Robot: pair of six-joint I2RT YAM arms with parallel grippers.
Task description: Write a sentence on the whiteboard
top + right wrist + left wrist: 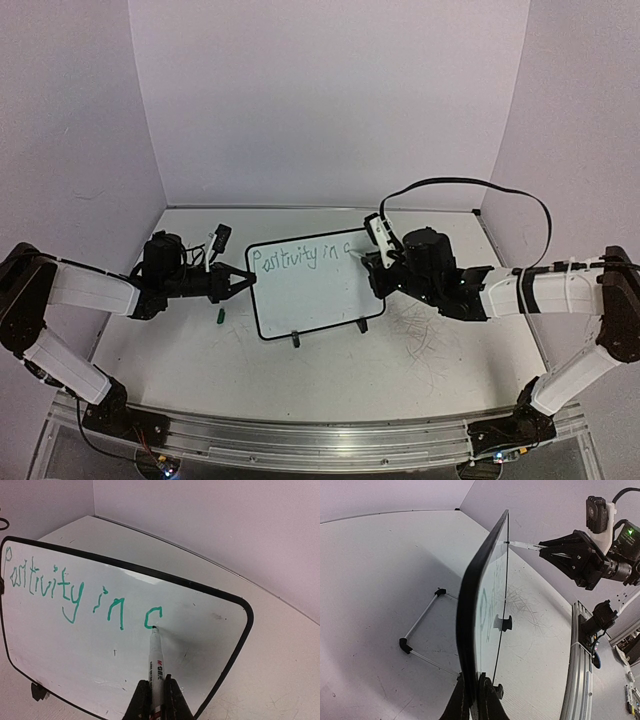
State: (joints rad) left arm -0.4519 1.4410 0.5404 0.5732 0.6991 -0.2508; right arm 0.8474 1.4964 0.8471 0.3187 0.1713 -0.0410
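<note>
The whiteboard (pixel 312 300) stands near the middle of the table (pixel 170 372), leaning back on a wire stand (pixel 420 630), with two black feet (pixel 295 338) at its lower edge. The left gripper (pixel 247 281) is clamped on the board's left edge, one finger on each face. The right gripper (pixel 368 262) is closed on a marker (pixel 156 655), whose tip touches the board near its upper right corner. The sentence (pixel 300 258) runs in green along the board's top edge and reads "Positivity in c"; the marker tip sits at the foot of the "c". A small green piece (pixel 220 318) lies on the table just below the left gripper. Grey scribbles (pixel 425 335) mark the table right of the board.
</note>
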